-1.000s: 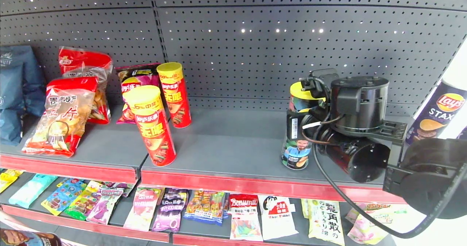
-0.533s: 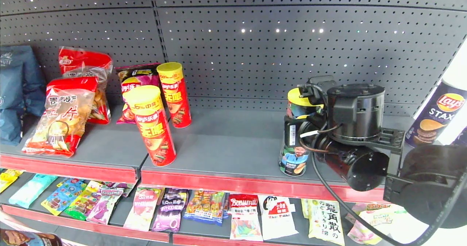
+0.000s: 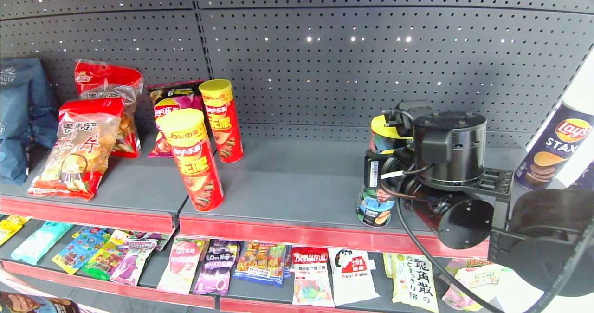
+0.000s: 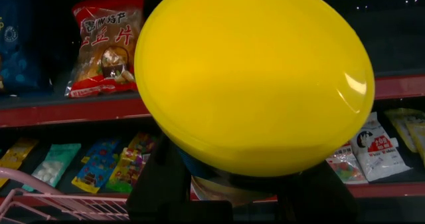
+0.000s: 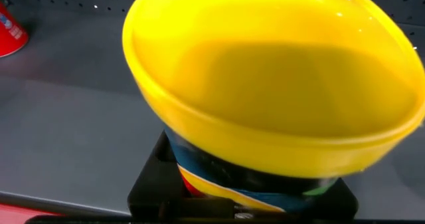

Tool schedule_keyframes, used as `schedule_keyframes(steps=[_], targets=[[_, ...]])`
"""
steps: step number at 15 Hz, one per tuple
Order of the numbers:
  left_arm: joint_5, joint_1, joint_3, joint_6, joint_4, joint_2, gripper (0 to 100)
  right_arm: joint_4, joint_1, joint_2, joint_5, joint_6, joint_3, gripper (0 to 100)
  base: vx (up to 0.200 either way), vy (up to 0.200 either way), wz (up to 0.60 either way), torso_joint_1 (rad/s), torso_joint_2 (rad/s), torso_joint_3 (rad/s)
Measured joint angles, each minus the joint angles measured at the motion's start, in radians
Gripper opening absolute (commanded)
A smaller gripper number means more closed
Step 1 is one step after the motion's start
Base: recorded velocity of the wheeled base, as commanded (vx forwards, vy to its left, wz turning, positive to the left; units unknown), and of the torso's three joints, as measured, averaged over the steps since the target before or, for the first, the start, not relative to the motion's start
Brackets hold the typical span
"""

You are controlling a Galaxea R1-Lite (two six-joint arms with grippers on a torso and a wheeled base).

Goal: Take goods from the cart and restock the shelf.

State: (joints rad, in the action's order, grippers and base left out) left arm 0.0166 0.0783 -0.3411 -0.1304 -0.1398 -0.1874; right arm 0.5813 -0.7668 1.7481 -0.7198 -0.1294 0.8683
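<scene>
A chip can (image 3: 375,208) with a yellow lid stands upright near the front edge of the grey shelf (image 3: 297,183). My right gripper (image 3: 378,171) is shut on its middle from the right. I cannot tell whether the can's base touches the shelf. In the right wrist view, this can's lid (image 5: 265,98) looms above the right gripper (image 5: 246,197). My left gripper (image 4: 239,197) is shut on a second yellow-lidded can (image 4: 255,78), held below and in front of the shelves. Part of this can (image 3: 28,302) appears at the head view's lower left corner.
Two red chip cans (image 3: 197,159) (image 3: 222,120) stand left of centre, with snack bags (image 3: 83,146) further left. A dark chip can (image 3: 552,146) is at the far right. Candy packets (image 3: 311,271) fill the lower shelf. A pink cart rim (image 4: 60,201) lies below.
My right gripper has lowered the can and brought it closer to the shelf's front edge. The other goods have not moved.
</scene>
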Motion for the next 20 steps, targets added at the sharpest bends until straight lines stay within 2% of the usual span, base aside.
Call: schedule_keyframes(steps=[11,20], targets=[[0.000,0.000,0.002,0.000,0.000,0.008,0,0.000,-0.013,0.002,-0.011,0.001,-0.006,0,0.000,0.000,0.00,0.000,0.00,0.000],[0.000,0.000,0.010,0.000,0.000,0.009,0,-0.006,-0.013,0.021,-0.095,0.007,0.011,0,0.000,0.000,0.00,0.000,0.00,0.000]])
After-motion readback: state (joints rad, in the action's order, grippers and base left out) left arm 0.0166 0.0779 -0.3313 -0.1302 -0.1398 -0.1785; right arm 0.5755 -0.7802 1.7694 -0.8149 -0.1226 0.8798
